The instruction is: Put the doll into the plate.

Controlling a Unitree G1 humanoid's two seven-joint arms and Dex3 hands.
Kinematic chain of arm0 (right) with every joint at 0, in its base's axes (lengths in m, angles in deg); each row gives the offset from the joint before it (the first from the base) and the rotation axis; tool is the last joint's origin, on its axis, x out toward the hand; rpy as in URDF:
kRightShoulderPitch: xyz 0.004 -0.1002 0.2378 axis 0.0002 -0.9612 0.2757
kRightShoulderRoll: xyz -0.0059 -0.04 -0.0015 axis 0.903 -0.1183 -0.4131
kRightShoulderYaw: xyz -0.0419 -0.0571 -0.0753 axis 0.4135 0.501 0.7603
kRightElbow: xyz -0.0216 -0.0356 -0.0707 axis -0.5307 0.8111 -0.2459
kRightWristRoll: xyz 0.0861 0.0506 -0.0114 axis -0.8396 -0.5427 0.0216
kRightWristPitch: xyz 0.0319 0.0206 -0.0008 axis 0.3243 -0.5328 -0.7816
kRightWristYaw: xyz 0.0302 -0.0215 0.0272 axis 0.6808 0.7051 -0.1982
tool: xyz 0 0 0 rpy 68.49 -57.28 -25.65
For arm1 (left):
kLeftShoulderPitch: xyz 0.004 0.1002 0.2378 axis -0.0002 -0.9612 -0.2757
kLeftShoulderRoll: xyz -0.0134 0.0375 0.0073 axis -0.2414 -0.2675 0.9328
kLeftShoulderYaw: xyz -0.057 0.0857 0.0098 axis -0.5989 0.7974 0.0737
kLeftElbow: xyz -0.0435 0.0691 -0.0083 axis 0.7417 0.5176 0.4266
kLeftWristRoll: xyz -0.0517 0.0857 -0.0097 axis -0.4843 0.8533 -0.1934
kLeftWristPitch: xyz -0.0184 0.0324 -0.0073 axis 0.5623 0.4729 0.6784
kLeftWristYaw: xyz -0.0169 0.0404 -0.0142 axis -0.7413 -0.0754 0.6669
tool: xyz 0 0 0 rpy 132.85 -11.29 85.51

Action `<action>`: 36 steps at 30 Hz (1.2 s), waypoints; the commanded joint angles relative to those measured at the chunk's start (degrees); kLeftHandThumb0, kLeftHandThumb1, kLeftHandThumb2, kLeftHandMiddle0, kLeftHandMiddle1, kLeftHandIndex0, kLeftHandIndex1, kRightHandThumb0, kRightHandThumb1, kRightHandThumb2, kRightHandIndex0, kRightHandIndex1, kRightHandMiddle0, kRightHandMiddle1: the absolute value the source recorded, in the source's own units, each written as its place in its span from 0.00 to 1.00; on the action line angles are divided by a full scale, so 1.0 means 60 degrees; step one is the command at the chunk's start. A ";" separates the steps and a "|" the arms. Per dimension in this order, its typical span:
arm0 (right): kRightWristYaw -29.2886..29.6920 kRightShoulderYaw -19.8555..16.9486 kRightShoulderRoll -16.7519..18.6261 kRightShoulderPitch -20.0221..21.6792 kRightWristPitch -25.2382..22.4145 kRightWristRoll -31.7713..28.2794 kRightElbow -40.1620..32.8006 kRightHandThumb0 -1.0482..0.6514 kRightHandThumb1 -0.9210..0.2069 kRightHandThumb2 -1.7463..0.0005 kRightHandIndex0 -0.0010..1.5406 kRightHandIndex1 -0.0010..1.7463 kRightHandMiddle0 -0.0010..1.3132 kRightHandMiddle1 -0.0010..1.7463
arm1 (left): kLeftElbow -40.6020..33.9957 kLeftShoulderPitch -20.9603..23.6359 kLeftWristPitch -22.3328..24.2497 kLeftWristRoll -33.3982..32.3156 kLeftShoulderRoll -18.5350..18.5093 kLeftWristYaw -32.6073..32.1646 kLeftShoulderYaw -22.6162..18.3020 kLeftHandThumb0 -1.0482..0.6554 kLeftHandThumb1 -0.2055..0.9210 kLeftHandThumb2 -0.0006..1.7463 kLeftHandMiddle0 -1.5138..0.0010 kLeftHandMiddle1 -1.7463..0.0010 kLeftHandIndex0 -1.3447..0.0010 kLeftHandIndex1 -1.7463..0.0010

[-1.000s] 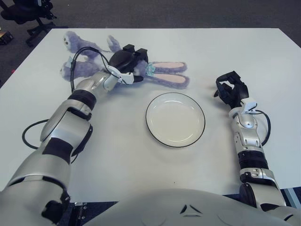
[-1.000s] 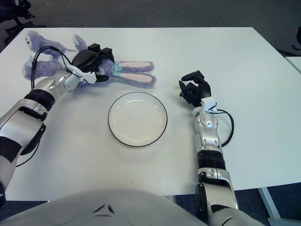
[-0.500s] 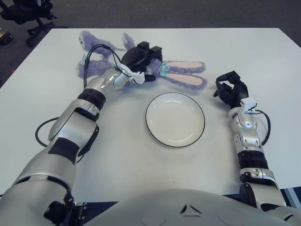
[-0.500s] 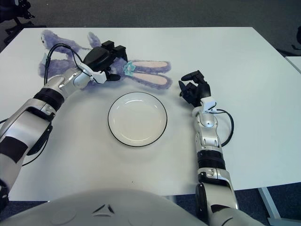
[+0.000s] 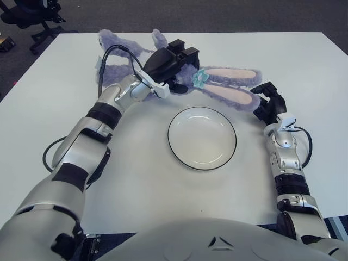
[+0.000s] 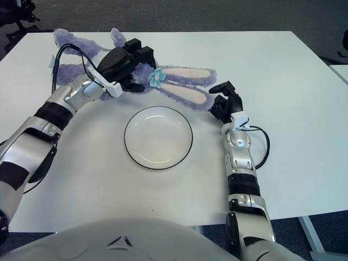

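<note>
- The counter [image 5: 65,141] is a broad white top; the doll, the plate and both hands show on it or over it.
- The doll [image 5: 228,81], a long purple plush rabbit with pink-lined ears and a small teal flower, now lies farther toward the robot's right than a second ago. Its body and legs are at the far left of the counter, and its ears reach past the far rim of the plate, almost to the right hand.
- The plate [image 5: 202,138], white with a dark rim, sits at the middle of the counter where it was, and nothing is in it. The doll is just beyond its far edge, not yet over it.
- The left hand [image 5: 175,64] is clamped on the doll at the head, just behind the flower, and has carried that end rightward and a little forward over the last second.
- The right hand [image 5: 270,106] shows just right of the plate, with the ear tips now just beside it. I cannot tell how its fingers are set.
- Judging from this, the transfer is under way but unfinished. The doll has closed most of the gap sideways, and what remains is bringing it toward the robot onto the plate and letting go. The long trailing ears and legs may hang over the rim.
</note>
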 commanded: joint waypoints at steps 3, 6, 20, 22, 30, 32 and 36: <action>0.0008 0.0138 0.0049 -0.0324 -0.0369 0.0179 0.0230 0.41 0.00 0.77 0.50 0.95 0.25 0.92 | -0.0575 -0.0151 0.0222 -0.0134 -0.0101 0.0317 -0.0329 0.87 0.55 0.68 0.65 0.00 0.57 0.00; 0.0032 0.0158 0.0043 -0.0337 -0.0402 0.0192 0.0189 0.41 0.00 0.77 0.50 0.95 0.25 0.92 | -0.0697 -0.0209 0.0261 -0.0111 -0.0088 0.0367 -0.0397 0.87 0.55 0.68 0.65 0.00 0.57 0.00; 0.0070 0.0203 -0.0038 -0.0412 -0.0515 0.0203 0.0047 0.41 0.00 0.77 0.50 0.95 0.25 0.92 | -0.2215 -0.0920 -0.0005 -0.0194 -0.0435 0.0573 -0.0802 0.87 0.56 0.67 0.66 0.00 0.57 0.00; 0.0073 0.0205 -0.0045 -0.0399 -0.0516 0.0207 0.0067 0.41 0.00 0.77 0.50 0.95 0.25 0.92 | -0.2564 -0.1092 0.0013 -0.0216 -0.0472 0.0673 -0.0867 0.87 0.56 0.67 0.66 0.00 0.57 0.00; 0.0074 0.0212 -0.0061 -0.0377 -0.0519 0.0213 0.0105 0.41 0.00 0.78 0.50 0.95 0.25 0.92 | -0.3267 -0.1507 -0.0186 -0.0176 -0.0408 0.0697 -0.1011 0.87 0.56 0.67 0.66 0.00 0.58 0.00; 0.0075 0.0216 -0.0062 -0.0384 -0.0528 0.0217 0.0091 0.41 0.00 0.78 0.50 0.95 0.25 0.92 | -0.3348 -0.1553 -0.0287 -0.0217 -0.0339 0.0667 -0.1028 0.87 0.55 0.68 0.65 0.00 0.57 0.00; 0.0078 0.0223 -0.0066 -0.0358 -0.0515 0.0228 0.0141 0.41 0.00 0.78 0.50 0.95 0.25 0.92 | -0.3488 -0.1714 -0.0589 -0.0570 -0.0294 0.0716 -0.1115 0.87 0.54 0.68 0.65 0.00 0.56 0.00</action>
